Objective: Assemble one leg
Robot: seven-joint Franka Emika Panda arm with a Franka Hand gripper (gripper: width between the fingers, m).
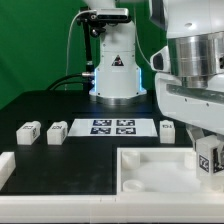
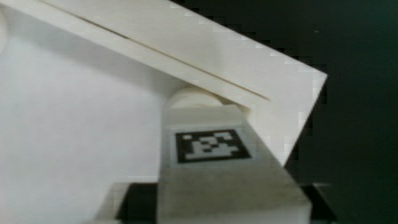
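— Starting with the gripper (image 1: 206,150): open or closed?

— Closed narrow, clamping the leg (image 1: 209,162) from both sides. In the wrist view, pinching the leg (image 2: 210,145) low down between two dark fingers (image 2: 135,203), tag square to the camera.

— And holding the leg where?

— Over the tray (image 1: 150,178), at the near corner on the exterior view's right. From the wrist, pointing the rounded end at the raised rim of the tray (image 2: 80,130) corner. Touching or just short of it: cannot tell.

— Seated in a socket?

— Cannot tell either; hidden behind the leg itself.

— Anything else on the table (image 1: 60,100)?

— Three loose pieces alike. One spare leg (image 1: 27,132) and a second spare leg (image 1: 55,131) side by side, off to the exterior view's left of the marker board (image 1: 112,126). A third spare leg (image 1: 167,128) just beside the marker board on the exterior view's right, near the tray's far edge. All apart from the gripper.
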